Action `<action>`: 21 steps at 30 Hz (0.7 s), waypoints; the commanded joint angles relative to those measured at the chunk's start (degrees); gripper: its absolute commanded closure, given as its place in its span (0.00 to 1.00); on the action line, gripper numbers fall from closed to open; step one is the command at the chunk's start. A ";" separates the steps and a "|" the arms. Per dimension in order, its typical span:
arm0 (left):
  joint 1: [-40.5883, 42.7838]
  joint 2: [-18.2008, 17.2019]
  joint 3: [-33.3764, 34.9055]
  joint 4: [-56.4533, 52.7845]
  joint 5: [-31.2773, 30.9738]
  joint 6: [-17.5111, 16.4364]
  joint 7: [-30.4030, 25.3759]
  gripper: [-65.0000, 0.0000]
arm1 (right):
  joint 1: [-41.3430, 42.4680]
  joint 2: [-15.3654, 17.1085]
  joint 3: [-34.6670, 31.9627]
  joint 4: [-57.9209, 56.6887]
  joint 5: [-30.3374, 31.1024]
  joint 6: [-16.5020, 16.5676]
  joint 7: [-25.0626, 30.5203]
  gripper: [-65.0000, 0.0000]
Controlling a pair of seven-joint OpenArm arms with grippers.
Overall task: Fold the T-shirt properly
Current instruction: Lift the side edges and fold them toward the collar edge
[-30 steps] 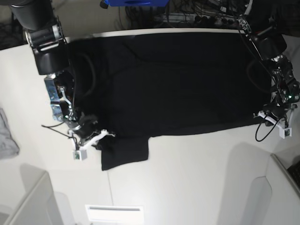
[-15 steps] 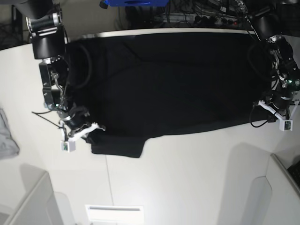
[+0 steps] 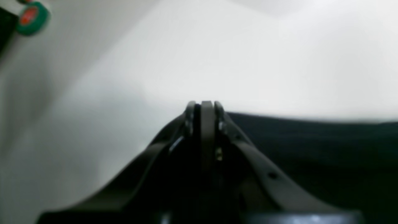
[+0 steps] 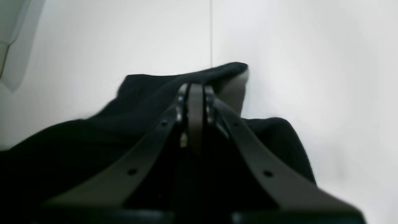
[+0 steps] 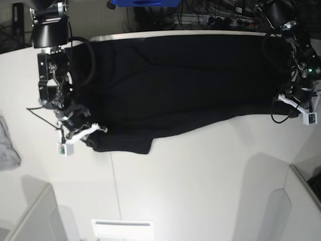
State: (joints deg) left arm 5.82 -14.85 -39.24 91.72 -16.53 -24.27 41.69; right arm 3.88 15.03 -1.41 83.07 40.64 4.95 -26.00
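The black T-shirt [image 5: 185,85] lies spread across the white table [image 5: 200,181], with no print showing. My right gripper [image 5: 94,134] is on the base view's left, shut on the shirt's near-left sleeve corner. In the right wrist view its closed fingertips [image 4: 195,90] pinch a raised fold of the black cloth [image 4: 140,93]. My left gripper [image 5: 287,103] is at the shirt's near-right corner. In the left wrist view it [image 3: 203,105] is shut, with the black cloth [image 3: 311,149] running from the fingers off to the right.
A small grey cloth [image 5: 7,143] lies at the table's left edge. White bins stand at the near left [image 5: 30,216] and near right [image 5: 301,201]. A blue object [image 5: 145,3] and cables sit behind the table. A green tape roll [image 3: 29,14] shows in the left wrist view.
Both grippers have moved toward the table's far edge, pulling the shirt's near edge with them. The near-left sleeve has drawn in and shifted left and away.
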 commanded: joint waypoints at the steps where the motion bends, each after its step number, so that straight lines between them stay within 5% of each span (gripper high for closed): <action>1: 0.55 -1.46 -0.36 1.51 -2.41 0.14 -1.30 1.00 | 0.03 0.75 1.19 2.25 0.54 0.02 1.16 1.00; 5: 2.22 -2.25 -0.36 2.12 -9.00 0.14 2.04 1.00 | -2.69 0.75 2.07 5.42 0.54 0.02 0.99 1.00; 21: 8.90 -2.69 -3.70 7.75 -9.88 0.14 2.31 1.00 | -13.68 0.67 6.73 18.69 0.90 -0.07 -4.37 1.00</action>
State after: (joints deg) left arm 14.72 -16.49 -42.65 98.28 -25.87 -24.01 45.23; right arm -10.50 15.05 4.97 100.33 40.82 4.60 -31.79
